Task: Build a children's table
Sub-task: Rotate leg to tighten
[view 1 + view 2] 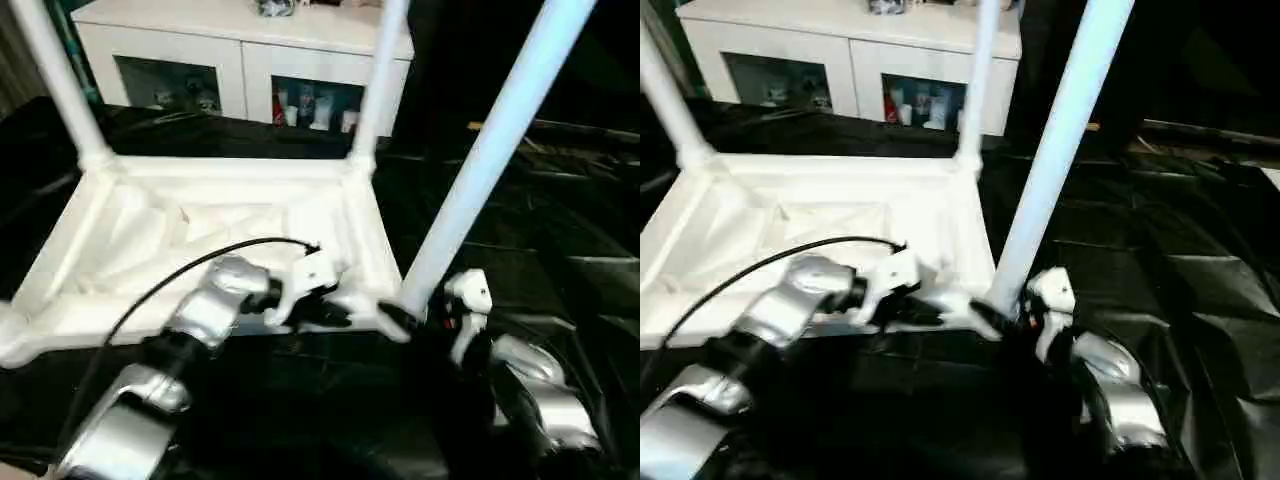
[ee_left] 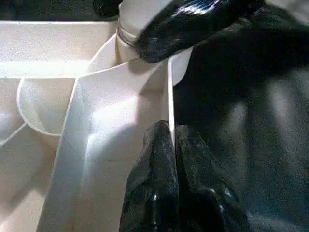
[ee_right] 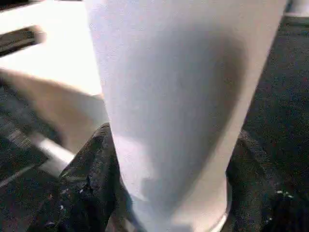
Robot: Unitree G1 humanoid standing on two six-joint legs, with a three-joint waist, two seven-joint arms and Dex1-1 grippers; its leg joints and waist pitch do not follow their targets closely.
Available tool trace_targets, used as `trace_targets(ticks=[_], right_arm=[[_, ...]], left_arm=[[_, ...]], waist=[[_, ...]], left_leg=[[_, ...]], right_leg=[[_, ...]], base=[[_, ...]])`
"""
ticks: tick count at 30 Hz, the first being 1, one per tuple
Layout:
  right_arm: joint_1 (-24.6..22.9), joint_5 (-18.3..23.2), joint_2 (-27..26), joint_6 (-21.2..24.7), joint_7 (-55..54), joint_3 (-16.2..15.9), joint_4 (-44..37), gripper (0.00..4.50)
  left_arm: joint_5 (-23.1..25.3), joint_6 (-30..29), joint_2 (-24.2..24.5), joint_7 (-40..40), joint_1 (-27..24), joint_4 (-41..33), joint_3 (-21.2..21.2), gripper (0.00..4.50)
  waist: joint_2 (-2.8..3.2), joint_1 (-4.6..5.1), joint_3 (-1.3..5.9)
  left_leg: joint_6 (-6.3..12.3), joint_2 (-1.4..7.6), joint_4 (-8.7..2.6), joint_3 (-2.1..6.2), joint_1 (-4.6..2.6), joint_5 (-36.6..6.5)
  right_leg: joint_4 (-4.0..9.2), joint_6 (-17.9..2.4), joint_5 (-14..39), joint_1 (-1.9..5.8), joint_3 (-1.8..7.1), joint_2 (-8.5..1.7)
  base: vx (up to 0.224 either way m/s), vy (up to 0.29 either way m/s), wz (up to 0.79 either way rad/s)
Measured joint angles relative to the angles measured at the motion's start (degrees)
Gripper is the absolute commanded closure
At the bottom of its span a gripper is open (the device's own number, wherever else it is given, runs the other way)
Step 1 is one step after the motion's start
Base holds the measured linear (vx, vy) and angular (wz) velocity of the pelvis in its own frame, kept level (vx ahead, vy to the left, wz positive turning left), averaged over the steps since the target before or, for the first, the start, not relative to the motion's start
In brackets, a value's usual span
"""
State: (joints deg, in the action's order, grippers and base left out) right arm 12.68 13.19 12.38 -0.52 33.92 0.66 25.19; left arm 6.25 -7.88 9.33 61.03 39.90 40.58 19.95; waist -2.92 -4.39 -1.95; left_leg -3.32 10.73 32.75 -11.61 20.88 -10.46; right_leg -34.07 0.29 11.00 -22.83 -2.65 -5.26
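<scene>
Lying upside down on the black-covered work table, the children's table fills the left and centre of the frame, ribbed underside up. No writing is legible anywhere. Two legs stand in its far corners; a third leg leans at the near right corner. The left gripper is pinched tight on the thin near rim. The right gripper has a finger on each side of the third leg's base. A white cabinet stands along the top. Bare cloth lies at right.
</scene>
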Motion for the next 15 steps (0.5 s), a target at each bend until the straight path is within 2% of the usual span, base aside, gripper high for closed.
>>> trace_targets(ticks=[5, 8, 9, 13, 15], right_arm=[[3.94, -3.25, -4.39, 0.39, -15.18, 1.77, 3.84, 1.87], [5.21, -4.17, -5.70, 0.00, -19.59, 2.78, 5.21, 1.87], [5.20, -4.16, -5.98, -0.25, -19.78, 3.16, 5.26, 1.31], [2.98, -0.18, -6.84, -0.19, -16.08, 5.30, 2.52, 1.11], [2.35, 0.25, -6.60, -0.06, -15.00, 5.28, 1.75, 0.85]], left_arm=[[0.92, -1.21, -5.60, -9.34, 3.62, 6.45, -0.61, 4.50], [1.47, -0.87, -7.44, -11.77, 4.68, 8.44, -0.81, 4.50], [1.47, -0.62, -7.63, -11.85, 4.94, 8.90, -0.82, 4.50], [1.48, 0.93, -7.76, -11.31, 5.02, 9.32, -0.79, 4.50], [1.48, 1.49, -7.51, -11.14, 4.95, 9.33, -0.79, 4.50]], waist=[[0.01, 0.14, 0.03], [0.04, 0.07, 0.04], [0.06, -0.01, 0.05], [0.09, -0.45, 0.06], [0.11, -0.50, 0.04]], left_leg=[[0.00, -0.09, 0.01, 0.01, 0.01, 0.00], [0.01, -0.11, 0.01, 0.01, 0.03, 0.00], [0.01, -0.10, 0.01, 0.01, 0.05, 0.00], [0.03, -0.08, 0.00, 0.02, 0.13, 0.01], [0.03, -0.08, -0.01, 0.02, 0.13, 0.01]], right_leg=[[0.02, 0.19, 0.09, 0.01, 0.11, -0.02], [0.03, 0.16, 0.07, 0.02, 0.13, -0.02], [0.02, 0.12, 0.04, 0.02, 0.13, -0.02], [0.02, 0.10, 0.02, -0.01, 0.11, -0.01], [0.02, 0.11, 0.02, -0.02, 0.10, -0.01]], base=[[0.000, 0.000, 0.00], [0.000, 0.000, 0.00], [0.000, 0.000, 0.00], [0.000, 0.000, 0.00], [0.000, 0.000, 0.00]])
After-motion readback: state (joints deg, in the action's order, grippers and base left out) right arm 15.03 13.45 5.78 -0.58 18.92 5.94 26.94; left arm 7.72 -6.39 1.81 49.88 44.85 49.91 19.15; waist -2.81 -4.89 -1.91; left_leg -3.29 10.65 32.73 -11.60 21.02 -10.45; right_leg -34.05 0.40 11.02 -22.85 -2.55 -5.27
